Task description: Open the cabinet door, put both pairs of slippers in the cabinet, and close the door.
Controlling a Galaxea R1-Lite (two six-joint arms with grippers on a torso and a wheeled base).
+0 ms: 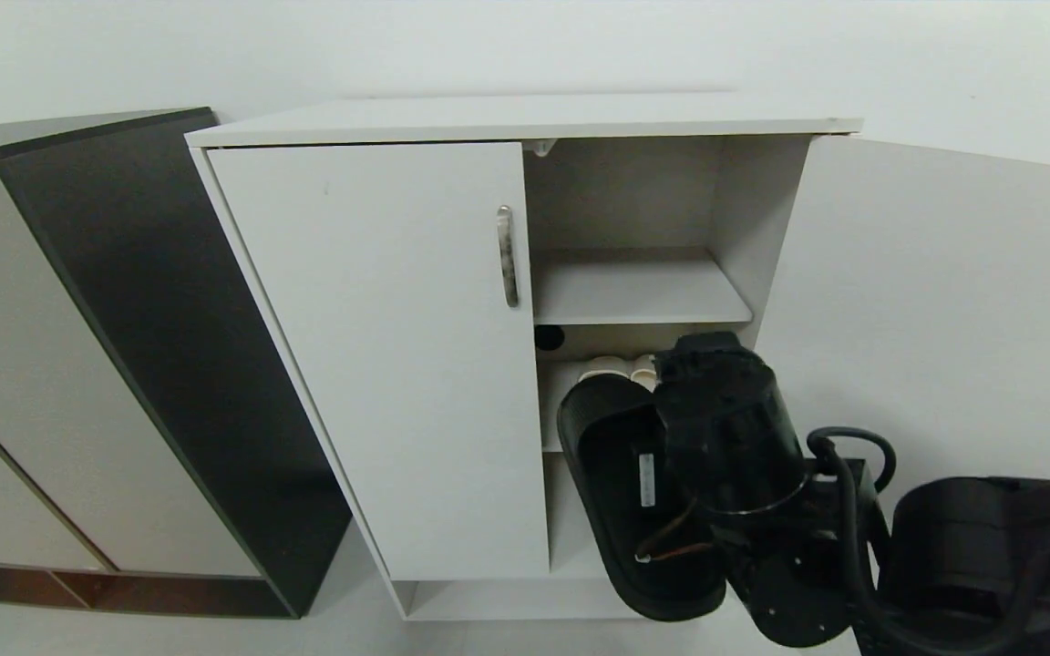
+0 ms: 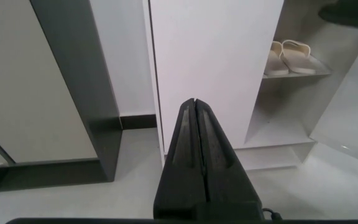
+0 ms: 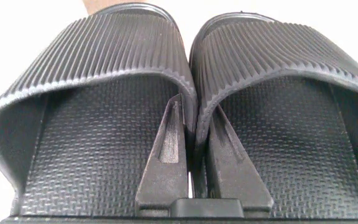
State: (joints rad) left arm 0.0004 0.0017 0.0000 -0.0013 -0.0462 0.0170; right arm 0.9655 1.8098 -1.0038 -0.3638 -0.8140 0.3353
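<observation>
Closest to the lens, the right gripper [image 3: 196, 118] is clenched on the black slippers [image 3: 92, 74]. Its 2 fingers [image 3: 166, 149] pinch the touching inner walls of the 2 ribbed straps between them, 1 finger inside each slipper, lying on the textured footbed.

The head view gives what the right wrist view cannot: the black slippers [image 1: 600, 456] hang off the end of the right arm [image 1: 735, 437] in front of the open right half of the cabinet [image 1: 525, 117]. They are at the height of the lower shelves and just outside the opening. From here the gripper's fingers are hidden behind the arm. The pair's long axis stands steep. Its upper end sits just in front of the white slippers [image 1: 618, 368] and its lower end points down toward the cabinet's base. I cannot tell which end is the toe.

The white slippers lie side by side on the middle shelf [image 1: 554, 401], partly hidden by the black pair. The left wrist view shows them plainly: the white slippers [image 2: 294, 55] touch each other, their length running from the shelf's front toward the back.

The left gripper [image 2: 194, 104] is empty and fully closed, its fingers pressed together. It is held low, well apart from the slippers, facing the closed left door [image 2: 213, 62].

That left door [image 1: 379, 346] carries a metal handle [image 1: 508, 255]. The right door [image 1: 944, 301] stands swung wide open. A dark cabinet [image 1: 151, 346] stands just beside the white one on the left.
</observation>
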